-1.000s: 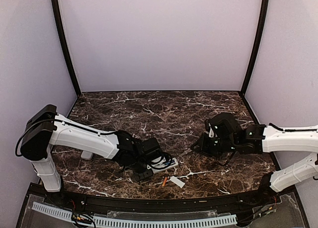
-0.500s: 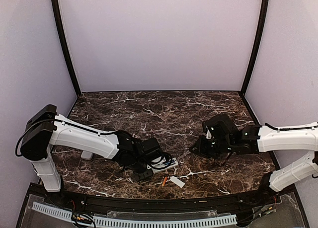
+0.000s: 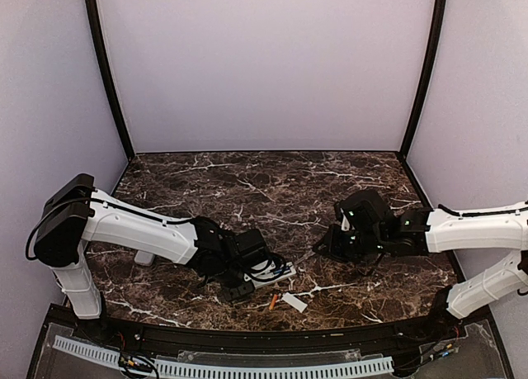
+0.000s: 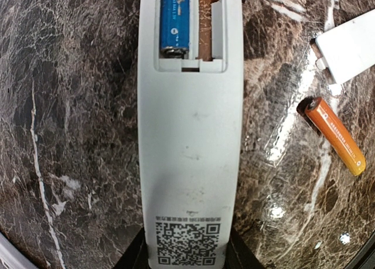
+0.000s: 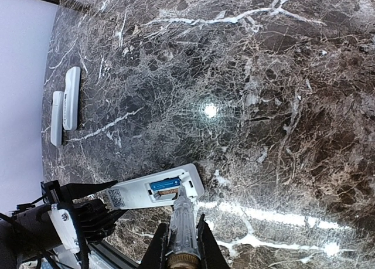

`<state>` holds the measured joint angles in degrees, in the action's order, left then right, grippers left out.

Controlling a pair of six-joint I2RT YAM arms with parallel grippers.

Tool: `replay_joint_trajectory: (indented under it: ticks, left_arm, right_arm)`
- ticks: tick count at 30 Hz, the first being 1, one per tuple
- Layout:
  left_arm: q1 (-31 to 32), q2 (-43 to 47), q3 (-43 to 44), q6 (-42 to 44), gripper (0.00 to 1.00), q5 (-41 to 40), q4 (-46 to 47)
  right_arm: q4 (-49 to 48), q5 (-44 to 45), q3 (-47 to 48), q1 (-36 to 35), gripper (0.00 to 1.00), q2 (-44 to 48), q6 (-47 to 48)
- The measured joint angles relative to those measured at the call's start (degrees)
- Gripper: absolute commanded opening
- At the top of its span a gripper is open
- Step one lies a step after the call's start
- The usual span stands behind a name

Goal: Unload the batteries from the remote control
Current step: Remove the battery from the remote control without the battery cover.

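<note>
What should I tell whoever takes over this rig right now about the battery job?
Left gripper: shut on the remote at its QR-code end, compartment open and facing up.
Right gripper: shut on a thin tool, tip close to the open compartment.
Done: white cover off, lying on the table; orange battery out, lying beside the remote.
Left: blue battery sits in its slot; the slot beside it is empty.

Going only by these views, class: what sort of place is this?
Probably a robot test cell: plain lilac walls box in a marble-patterned table, and a left arm, gripping a remote, and right arm are mounted at its near edge.
</note>
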<state>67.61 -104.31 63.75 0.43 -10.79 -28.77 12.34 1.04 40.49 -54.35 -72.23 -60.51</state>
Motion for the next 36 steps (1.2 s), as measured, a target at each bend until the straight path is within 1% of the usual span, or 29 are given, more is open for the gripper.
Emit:
replay_joint_trajectory:
  ticks: [18,23,27,36]
  left_arm:
    - [0.0,0.0,0.0,-0.24,0.18,-0.17,-0.28]
    - [0.0,0.0,0.07,-0.44,0.18,-0.24,-0.55]
    - [0.0,-0.17,0.31,-0.42,0.18,-0.39,-0.55]
    - [0.0,-0.26,0.39,-0.48,0.18,-0.59,-0.52]
  right_arm:
    - [-1.2,-4.24,-0.02,0.74,0.0,-0.17,-2.08]
    - [-1.42,-5.03,0.09,0.72,0.0,0.96,-3.06]
    - [-4.28,-9.35,1.99,-0.85,0.0,1.33,-3.82]
    - [-3.02,-8.9,2.62,-1.33,0.0,1.53,-3.89]
